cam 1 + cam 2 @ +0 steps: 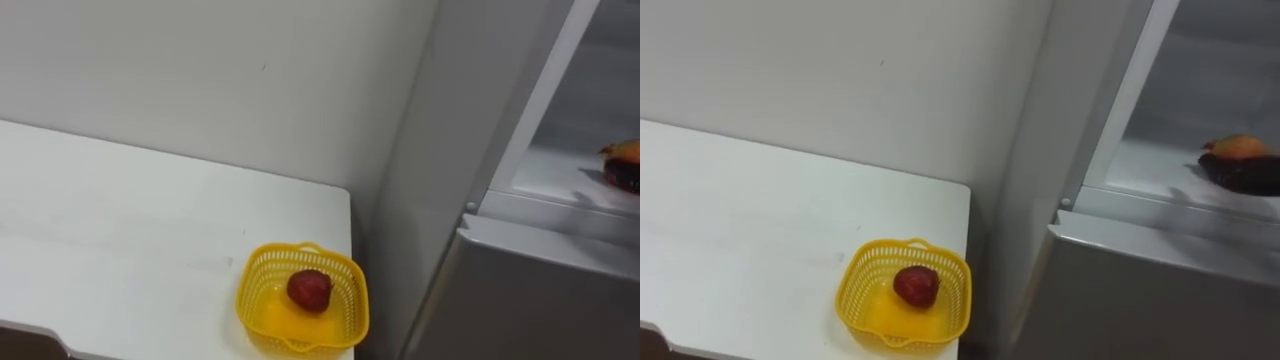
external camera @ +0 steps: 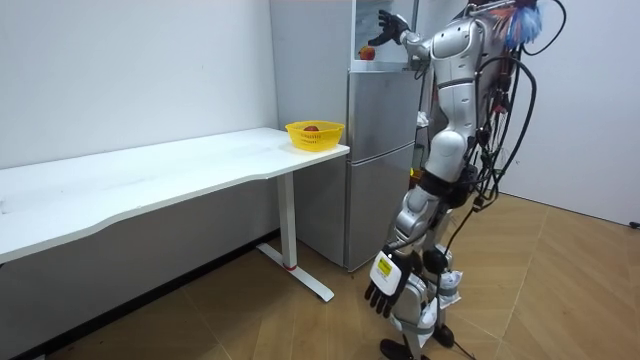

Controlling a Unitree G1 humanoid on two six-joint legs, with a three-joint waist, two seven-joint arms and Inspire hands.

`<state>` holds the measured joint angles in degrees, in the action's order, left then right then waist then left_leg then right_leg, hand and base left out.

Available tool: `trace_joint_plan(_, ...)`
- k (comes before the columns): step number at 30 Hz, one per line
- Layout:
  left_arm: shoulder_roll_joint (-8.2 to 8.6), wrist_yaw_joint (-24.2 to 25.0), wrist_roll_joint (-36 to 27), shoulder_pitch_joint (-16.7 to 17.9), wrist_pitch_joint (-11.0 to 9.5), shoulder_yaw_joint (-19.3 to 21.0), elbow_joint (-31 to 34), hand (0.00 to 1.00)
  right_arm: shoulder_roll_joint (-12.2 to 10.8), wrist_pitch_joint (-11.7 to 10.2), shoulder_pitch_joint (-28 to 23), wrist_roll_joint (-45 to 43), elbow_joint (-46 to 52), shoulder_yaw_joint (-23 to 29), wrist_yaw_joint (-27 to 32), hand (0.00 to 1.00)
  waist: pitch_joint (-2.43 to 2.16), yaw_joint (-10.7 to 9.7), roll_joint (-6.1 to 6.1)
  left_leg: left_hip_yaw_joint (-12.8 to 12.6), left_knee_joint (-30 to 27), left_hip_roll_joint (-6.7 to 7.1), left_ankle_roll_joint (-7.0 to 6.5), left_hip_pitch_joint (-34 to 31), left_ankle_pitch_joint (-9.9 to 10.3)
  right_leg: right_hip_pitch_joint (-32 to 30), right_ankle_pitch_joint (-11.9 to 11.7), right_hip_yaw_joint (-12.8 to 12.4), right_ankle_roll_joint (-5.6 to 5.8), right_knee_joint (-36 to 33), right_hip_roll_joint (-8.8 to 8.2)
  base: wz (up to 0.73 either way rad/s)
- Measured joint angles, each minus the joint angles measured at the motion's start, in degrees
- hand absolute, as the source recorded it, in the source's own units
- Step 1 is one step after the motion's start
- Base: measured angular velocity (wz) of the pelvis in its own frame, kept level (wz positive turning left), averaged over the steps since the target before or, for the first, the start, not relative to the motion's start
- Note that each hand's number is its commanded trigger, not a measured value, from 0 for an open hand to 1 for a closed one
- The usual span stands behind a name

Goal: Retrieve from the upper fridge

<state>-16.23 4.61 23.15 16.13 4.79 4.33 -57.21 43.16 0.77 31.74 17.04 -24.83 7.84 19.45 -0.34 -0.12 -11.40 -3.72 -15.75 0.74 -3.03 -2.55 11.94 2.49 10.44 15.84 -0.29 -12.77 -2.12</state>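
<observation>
The upper fridge compartment [image 1: 1200, 90] stands open at my right. An orange-yellow fruit [image 1: 1238, 147] lies on its shelf, and it also shows as a small reddish fruit [image 2: 367, 52]. My right hand [image 2: 386, 22] is raised to that shelf with its fingers spread, and it holds nothing. It shows as a dark shape [image 1: 1246, 173] just in front of the fruit, hiding its lower part. My left hand [image 2: 384, 286] hangs by my leg with relaxed fingers. I stand facing the fridge [image 2: 380, 150].
A yellow mesh basket [image 1: 862, 308] with a red fruit [image 1: 916, 286] in it sits on the white table's [image 1: 740, 230] corner nearest the fridge. The shut grey lower fridge door [image 1: 1120, 300] is below the open shelf. A white wall runs behind the table.
</observation>
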Motion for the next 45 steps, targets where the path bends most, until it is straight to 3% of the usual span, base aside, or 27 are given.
trace_joint_plan(6, -0.83, -0.7, 0.0, -0.3, -0.1, 0.0, 0.0, 0.0, 2.9, -0.8, 0.8, 0.0, 1.0, 0.0, 2.6, 0.0, -0.13, 0.3, -0.67, 0.0, 0.3, -0.02, -0.01, 0.2, 0.0, 0.1, 0.0, 0.0, 0.0, 0.1, 0.04, 0.0)
trace_joint_plan(12, -0.84, -0.7, 0.0, -0.6, -0.1, 0.0, 0.0, 0.0, 3.0, -0.8, 0.8, 0.5, 0.7, 0.0, 3.6, 0.0, 0.19, 0.2, -0.68, 0.3, 0.0, -0.01, -0.03, 0.2, 0.1, 0.5, 0.0, 0.9, 0.01, 0.2, -0.09, 0.02)
trace_joint_plan(17, -0.83, -0.6, 0.0, -0.5, -0.1, 0.0, 0.0, 0.0, 3.0, -0.8, 0.8, 0.6, 0.4, 0.0, 3.1, 0.0, 0.54, 0.2, 0.12, 1.1, -1.0, 0.07, -0.05, 0.0, 0.1, 0.7, 0.0, 1.6, 0.01, 0.2, -0.12, 0.06)
trace_joint_plan(23, -0.82, -0.5, 0.0, 0.4, 0.3, -0.1, 0.0, 0.0, 3.0, -0.5, 1.1, 0.7, -5.8, -2.5, 0.9, 0.0, 0.18, 0.6, 0.69, 1.0, -1.0, 0.05, -0.01, -0.2, 0.0, 0.5, 0.0, 1.5, 0.0, -0.1, -0.15, 0.0)
trace_joint_plan(28, -0.78, -0.2, 0.0, 0.4, 0.4, -0.1, 0.3, 0.0, 3.0, 0.1, 1.1, 1.1, -6.7, -5.1, -2.0, 0.0, 0.14, 0.5, 1.55, 1.0, -1.0, 0.05, -0.03, -0.5, 0.0, 0.2, 0.0, 1.4, -0.06, -0.4, -0.22, -0.01)
trace_joint_plan(29, -0.79, -0.2, 0.0, 0.4, 0.4, -0.1, 1.0, 0.0, 3.0, 0.1, 1.1, 1.9, -6.7, -5.2, -2.1, 0.0, -0.13, 0.6, 1.73, 0.9, -1.0, 0.05, -0.02, -1.0, -0.1, -0.5, 0.0, 1.4, -0.06, -0.6, -0.32, 0.0)
trace_joint_plan(39, -0.8, -0.2, 0.0, 0.1, 1.4, -0.7, 1.9, 0.0, 3.0, 0.6, 2.0, 2.8, -8.8, -6.6, -1.7, 0.0, -0.18, 2.0, 1.28, 1.3, -1.2, 0.09, 0.01, -3.8, -0.7, -3.1, -0.1, 1.8, -0.08, -1.0, -0.31, 0.03)
trace_joint_plan(45, -0.82, -0.1, 0.0, -0.1, 2.3, -1.3, 2.0, 0.0, 3.0, 0.4, 2.1, 4.6, -12.4, -6.6, -1.4, 0.0, 0.33, 2.1, 0.91, 2.6, -2.2, 0.16, 0.05, -5.0, -0.6, -3.2, -0.1, 3.2, -0.15, -1.0, -0.29, 0.11)
